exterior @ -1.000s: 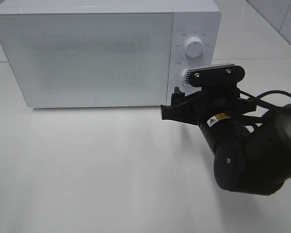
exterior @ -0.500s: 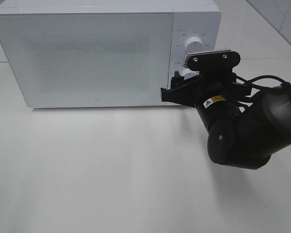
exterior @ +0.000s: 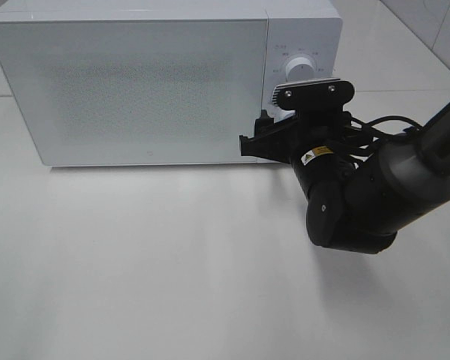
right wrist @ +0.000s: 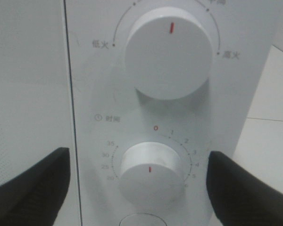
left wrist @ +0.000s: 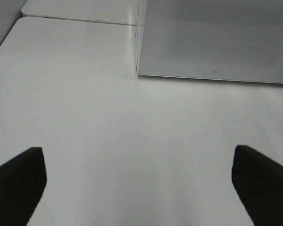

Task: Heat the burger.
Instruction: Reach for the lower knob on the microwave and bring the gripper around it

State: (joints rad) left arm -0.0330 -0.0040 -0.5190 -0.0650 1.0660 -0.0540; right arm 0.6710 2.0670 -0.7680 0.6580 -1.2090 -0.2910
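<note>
Black right gripper (right wrist: 137,154) open around round white timer knob (right wrist: 151,173) (not touching); crooked squeeze might slip. Left gripper (left wrist: 137,150) open, empty.

White boxy microwave (exterior: 150,82) at the back of the white table (exterior: 135,262); black right gripper (right wrist: 139,186) before its lower white dial (right wrist: 151,172), right of the door.

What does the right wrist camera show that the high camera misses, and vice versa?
Only the right wrist view: the numbers around the lower dial, its red mark, and two dark fingers standing apart either side of it. Only the high view: the microwave's whole closed door, the table in front, the black right arm. Both: the upper dial on the white control panel.
</note>
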